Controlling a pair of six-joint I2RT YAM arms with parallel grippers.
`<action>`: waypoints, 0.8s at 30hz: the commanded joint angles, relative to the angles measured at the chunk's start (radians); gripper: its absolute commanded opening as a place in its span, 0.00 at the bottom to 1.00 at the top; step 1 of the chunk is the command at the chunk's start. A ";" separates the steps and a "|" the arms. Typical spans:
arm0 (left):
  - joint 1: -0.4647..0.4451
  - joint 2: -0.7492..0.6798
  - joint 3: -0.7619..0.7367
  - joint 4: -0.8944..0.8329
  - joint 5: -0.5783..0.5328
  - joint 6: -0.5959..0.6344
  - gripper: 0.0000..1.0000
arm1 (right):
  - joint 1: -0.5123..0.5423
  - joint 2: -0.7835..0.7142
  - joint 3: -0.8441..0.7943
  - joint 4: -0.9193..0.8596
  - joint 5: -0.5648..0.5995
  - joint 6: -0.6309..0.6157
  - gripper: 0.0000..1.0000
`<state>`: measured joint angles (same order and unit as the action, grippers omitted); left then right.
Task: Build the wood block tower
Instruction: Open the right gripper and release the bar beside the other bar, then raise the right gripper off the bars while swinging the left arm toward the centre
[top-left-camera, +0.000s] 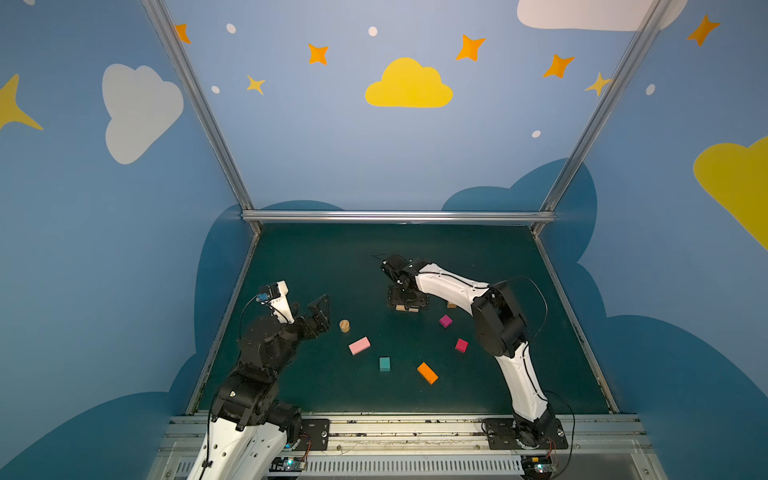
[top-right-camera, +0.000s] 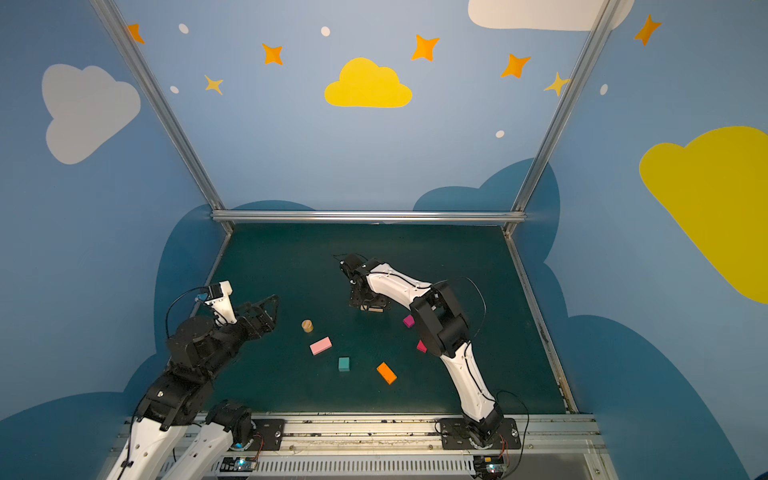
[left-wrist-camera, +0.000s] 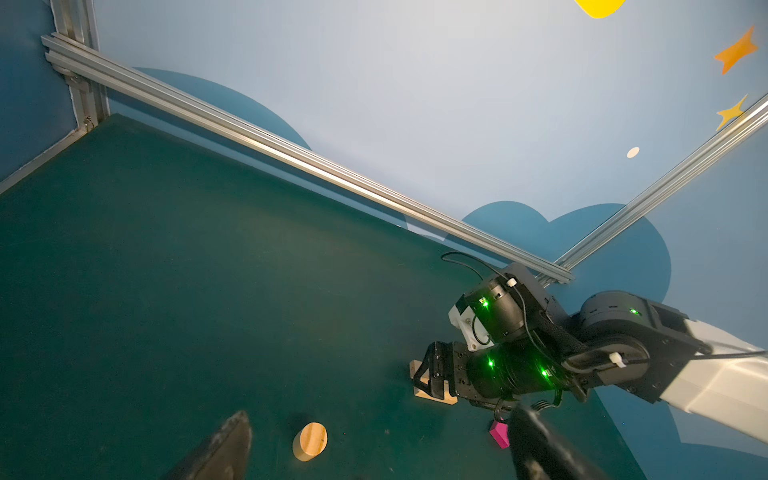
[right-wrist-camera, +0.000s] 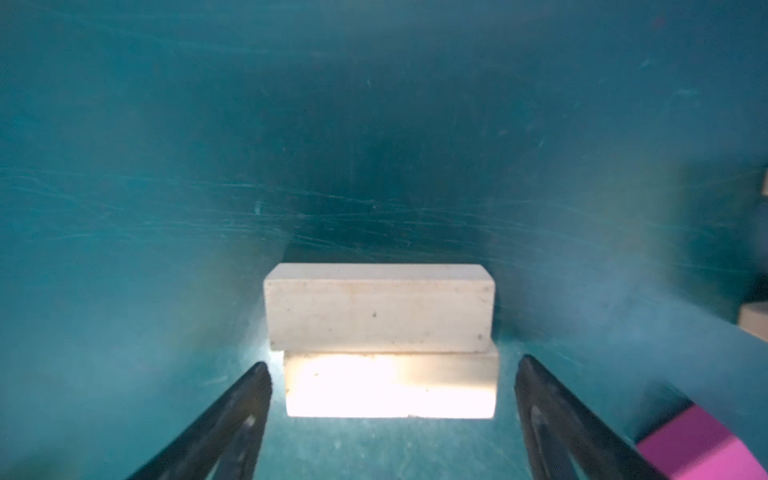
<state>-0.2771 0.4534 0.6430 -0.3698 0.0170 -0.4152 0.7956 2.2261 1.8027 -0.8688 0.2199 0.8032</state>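
Orange oblong wood block (top-left-camera: 427, 372) lies loose in front of two touching plain tan wooden oblongs (right-wrist-camera: 378, 307), which our right gripper (right-wrist-camera: 392, 366) straddles jaws wide, gripping nothing; our left gripper (left-wrist-camera: 382, 417) hangs wide and empty well left of them.

Nine wood blocks on the bench (top-left-camera: 316, 257): one tan cylinder (top-left-camera: 344, 325), one pink oblong (top-left-camera: 359, 345), one orange oblong (top-left-camera: 427, 372), one teal cube (top-left-camera: 384, 363), one magenta cube (top-left-camera: 445, 321), one red cube (top-left-camera: 461, 345), and three plain tan oblongs: a shaded tan oblong (right-wrist-camera: 378, 307) touching a brightly lit tan oblong (right-wrist-camera: 390, 386), plus a third tan oblong (top-left-camera: 451, 305) half hidden behind the right arm (top-left-camera: 453, 286). Two tools: left tool (top-left-camera: 322, 316), right tool (top-left-camera: 409, 306)
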 joint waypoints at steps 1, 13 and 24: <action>-0.002 -0.009 -0.003 0.014 -0.002 0.018 0.95 | 0.002 -0.052 0.026 -0.030 0.028 -0.010 0.90; -0.002 0.015 0.002 0.040 0.051 0.006 0.89 | 0.002 -0.175 0.023 -0.055 0.022 -0.056 0.90; -0.014 0.395 0.158 0.054 0.323 -0.105 0.62 | -0.051 -0.497 -0.304 0.124 -0.116 -0.108 0.62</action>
<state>-0.2798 0.7719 0.7444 -0.3325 0.2283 -0.4824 0.7650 1.7786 1.5959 -0.8036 0.1638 0.7048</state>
